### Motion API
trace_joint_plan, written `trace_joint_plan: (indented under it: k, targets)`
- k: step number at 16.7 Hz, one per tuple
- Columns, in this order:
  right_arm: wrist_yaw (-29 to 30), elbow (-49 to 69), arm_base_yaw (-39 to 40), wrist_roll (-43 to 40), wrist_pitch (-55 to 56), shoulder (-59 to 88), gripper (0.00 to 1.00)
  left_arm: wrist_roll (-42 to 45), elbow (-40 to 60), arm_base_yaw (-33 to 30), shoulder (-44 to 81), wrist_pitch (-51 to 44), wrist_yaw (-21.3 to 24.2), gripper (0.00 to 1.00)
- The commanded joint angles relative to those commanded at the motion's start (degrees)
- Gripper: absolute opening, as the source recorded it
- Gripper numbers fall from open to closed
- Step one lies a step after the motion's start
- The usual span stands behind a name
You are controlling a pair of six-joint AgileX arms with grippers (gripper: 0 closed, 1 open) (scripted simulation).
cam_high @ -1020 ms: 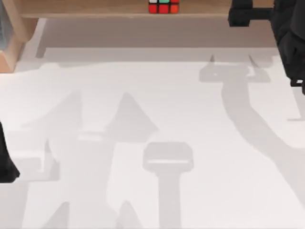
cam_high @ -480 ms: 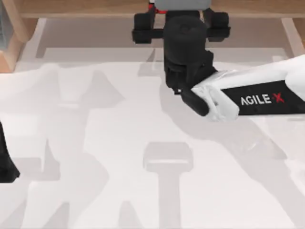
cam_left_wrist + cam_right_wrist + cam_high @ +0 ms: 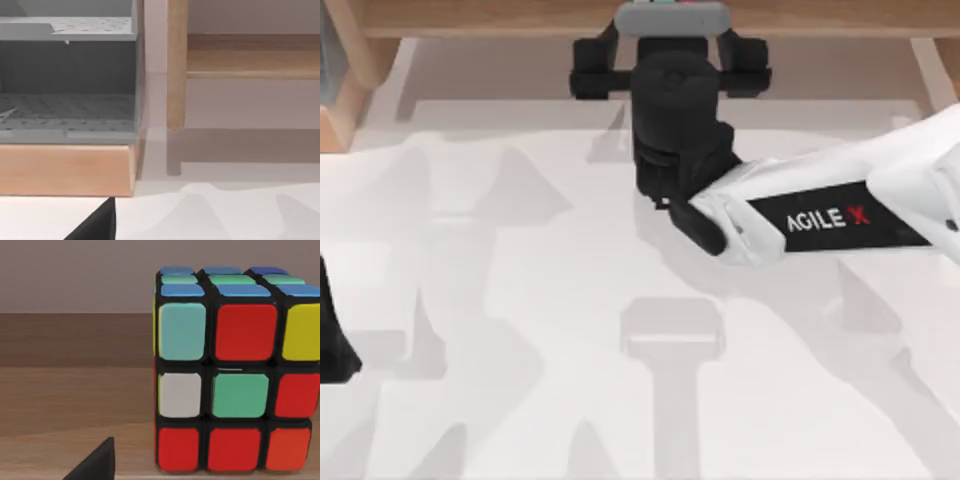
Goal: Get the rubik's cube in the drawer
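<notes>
The rubik's cube (image 3: 235, 375), with red, white, green, yellow and blue stickers on a black grid, stands close up in the right wrist view on the tan wood of the drawer (image 3: 75, 405). From above, the drawer's long plank (image 3: 500, 18) runs along the far edge, and my right gripper (image 3: 670, 55) hangs over its middle, covering the cube. Its fingers are spread wide and open; one dark fingertip (image 3: 95, 462) shows beside the cube without touching it. My left gripper (image 3: 330, 340) is parked at the left edge, and one of its fingertips (image 3: 95, 225) is visible.
A grey shelved box on a wooden base (image 3: 65, 170) stands at the far left corner, beside a slanted wooden rail (image 3: 365, 60) and post (image 3: 176, 65). The white arm (image 3: 820, 215) crosses the right half of the white tabletop (image 3: 520, 350).
My right arm swung in from the far right to the middle of the drawer's plank and covered the cube. In the last half second it shifted slightly left.
</notes>
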Motion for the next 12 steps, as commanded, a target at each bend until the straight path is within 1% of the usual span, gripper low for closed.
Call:
trace_joint_plan:
  k: [3, 10, 12]
  targets:
    - [-0.6, 2.2, -0.5, 0.0, -0.8, 1.1, 1.0, 0.0, 0.0, 0.0, 0.0, 0.0, 0.0, 1.0]
    - [-3.8, 14.4, -3.7, -0.2, -6.3, 7.7, 1.0, 0.0, 0.0, 0.0, 0.0, 0.0, 0.0, 1.0]
    - [-4.3, 16.4, -4.3, -0.2, -7.1, 8.9, 1.0, 0.0, 0.0, 0.0, 0.0, 0.0, 0.0, 1.0]
